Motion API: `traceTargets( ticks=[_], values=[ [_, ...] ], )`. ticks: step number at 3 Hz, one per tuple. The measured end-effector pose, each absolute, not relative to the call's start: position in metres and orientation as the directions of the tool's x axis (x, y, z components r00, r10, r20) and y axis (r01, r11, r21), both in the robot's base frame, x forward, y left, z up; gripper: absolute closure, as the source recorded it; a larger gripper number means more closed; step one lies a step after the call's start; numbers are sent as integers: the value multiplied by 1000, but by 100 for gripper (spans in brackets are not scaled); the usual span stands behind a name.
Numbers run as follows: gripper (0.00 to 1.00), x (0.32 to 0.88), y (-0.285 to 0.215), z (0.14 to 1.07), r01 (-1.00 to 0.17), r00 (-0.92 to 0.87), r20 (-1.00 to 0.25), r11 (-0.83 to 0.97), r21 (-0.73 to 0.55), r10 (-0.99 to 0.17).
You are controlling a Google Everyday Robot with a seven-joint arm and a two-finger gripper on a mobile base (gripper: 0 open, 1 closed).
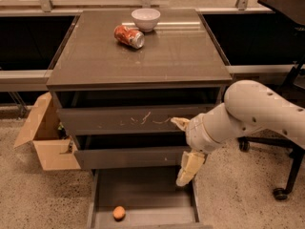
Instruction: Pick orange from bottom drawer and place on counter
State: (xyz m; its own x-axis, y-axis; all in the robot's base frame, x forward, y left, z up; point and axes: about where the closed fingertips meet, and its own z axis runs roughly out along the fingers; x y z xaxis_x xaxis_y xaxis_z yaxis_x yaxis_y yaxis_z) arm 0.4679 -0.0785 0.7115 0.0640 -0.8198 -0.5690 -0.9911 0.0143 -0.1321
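The orange [119,213] lies at the front left of the bottom drawer [157,190], which is pulled open at floor level. My gripper [184,147] hangs in front of the right part of the middle drawers, above the open drawer's right side and up and to the right of the orange. Its two cream fingers [190,168] are spread apart and hold nothing. The counter [157,56] is the glossy grey-brown top of the cabinet.
A crushed red soda can [128,36] and a white bowl [146,18] sit at the back of the counter. The white-scratched drawer front [138,120] is behind my gripper's upper finger. An open cardboard box [45,137] stands left of the cabinet; an office chair base [286,175] stands at the right.
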Motion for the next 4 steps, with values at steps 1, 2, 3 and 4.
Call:
traceTargets(
  ticks=[1, 2, 3, 4],
  values=[
    [0, 467, -63, 675, -994, 88, -590, -29, -109, -802],
    [0, 466, -47, 636, -994, 105, -601, -57, -98, -792],
    [0, 474, -22, 568, -996, 76, -612, -35, -79, -787],
    [0, 474, -21, 568, -996, 77, -612, -35, -79, -787]
  ],
)
